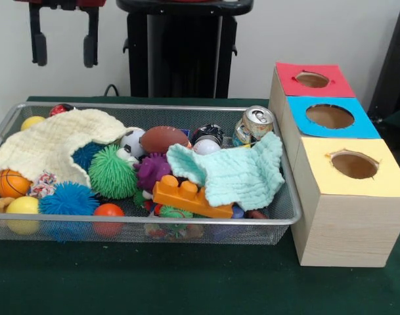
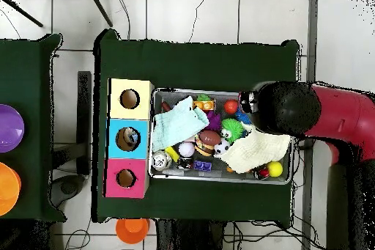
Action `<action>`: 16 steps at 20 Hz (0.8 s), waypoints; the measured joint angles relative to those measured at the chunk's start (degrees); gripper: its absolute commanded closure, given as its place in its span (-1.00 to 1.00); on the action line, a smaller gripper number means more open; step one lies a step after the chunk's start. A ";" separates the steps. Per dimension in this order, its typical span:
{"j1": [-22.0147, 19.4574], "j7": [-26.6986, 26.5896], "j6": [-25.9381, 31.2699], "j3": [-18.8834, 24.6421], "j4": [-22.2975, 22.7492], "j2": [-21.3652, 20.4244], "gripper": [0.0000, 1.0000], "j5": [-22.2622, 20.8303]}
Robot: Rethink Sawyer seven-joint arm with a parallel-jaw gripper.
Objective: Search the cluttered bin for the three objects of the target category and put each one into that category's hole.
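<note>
The end effector (image 1: 62, 46) hangs at the top of the front view, its two fingers (image 1: 90, 49) spread wide apart and holding nothing. The wire bin (image 1: 288, 197) sits on the green surface (image 1: 186, 289) well below it, across the left and centre of the view. Inside lie balls, a cream cloth (image 1: 52, 147), a mint cloth (image 1: 242, 174), an orange brick (image 1: 186, 197) and a can (image 1: 254, 125). At the bin's 3 o'clock stands the wooden box (image 1: 344, 230) with red, blue and yellow holes.
</note>
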 measured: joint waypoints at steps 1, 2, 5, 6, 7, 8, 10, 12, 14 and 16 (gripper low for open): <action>-0.82 0.00 -0.02 0.96 -0.01 -0.11 -1.00 0.31; -1.31 0.00 -0.02 1.47 -0.01 -0.18 -1.00 0.48; -4.46 0.00 -0.02 4.30 -0.02 -0.63 -1.00 1.13; -4.93 0.00 -0.02 4.63 -0.02 -0.69 -1.00 1.15; -5.40 0.00 -0.02 4.96 -0.02 -0.75 -1.00 1.16; -6.13 0.00 -0.02 5.42 -0.02 -0.82 -1.00 1.15; -8.05 0.00 -0.02 6.71 -0.02 -0.83 -1.00 1.15; -8.86 0.00 -0.02 7.41 -0.02 -0.82 -1.00 1.15; -9.51 0.00 -0.02 8.01 -0.02 -0.82 -1.00 1.15; -10.04 0.00 -0.02 8.67 -0.02 -0.81 -1.00 1.14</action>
